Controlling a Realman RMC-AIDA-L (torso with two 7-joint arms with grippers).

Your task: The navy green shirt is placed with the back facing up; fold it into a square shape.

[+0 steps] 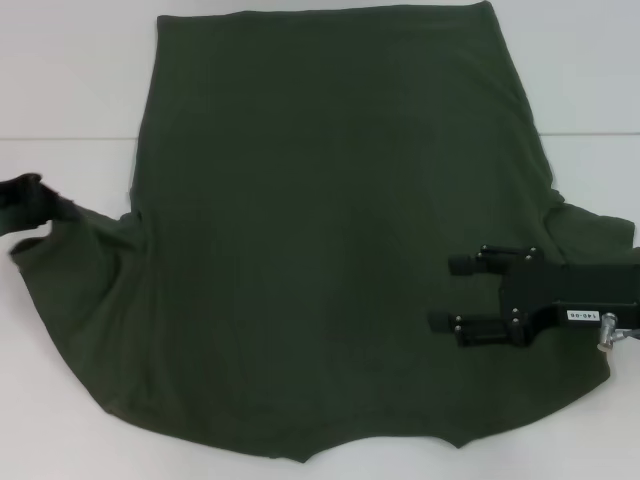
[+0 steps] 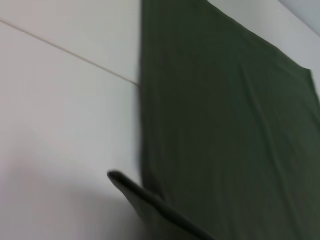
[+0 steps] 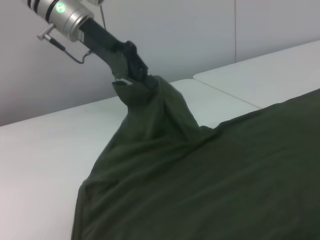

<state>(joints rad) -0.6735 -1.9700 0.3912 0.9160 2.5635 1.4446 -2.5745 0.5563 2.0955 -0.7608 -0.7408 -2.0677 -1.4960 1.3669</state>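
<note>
The navy green shirt [image 1: 330, 230] lies spread flat on the white table [image 1: 60, 80], hem at the far side and collar at the near side. My left gripper [image 1: 35, 200] at the far left is shut on the shirt's left sleeve. In the right wrist view the left gripper [image 3: 136, 81] holds that sleeve pulled up off the table, the cloth [image 3: 200, 175] hanging in a tent below it. My right gripper [image 1: 455, 293] is open and empty over the shirt's right side, next to the right sleeve [image 1: 590, 240], fingers pointing toward the shirt's middle. The left wrist view shows the shirt's body [image 2: 225, 125].
A seam [image 1: 70, 138] between two table panels runs across under the shirt and also shows in the left wrist view [image 2: 70, 52]. Bare white table lies to the left, the right and beyond the hem. The shirt's collar edge stops short of the table's near edge.
</note>
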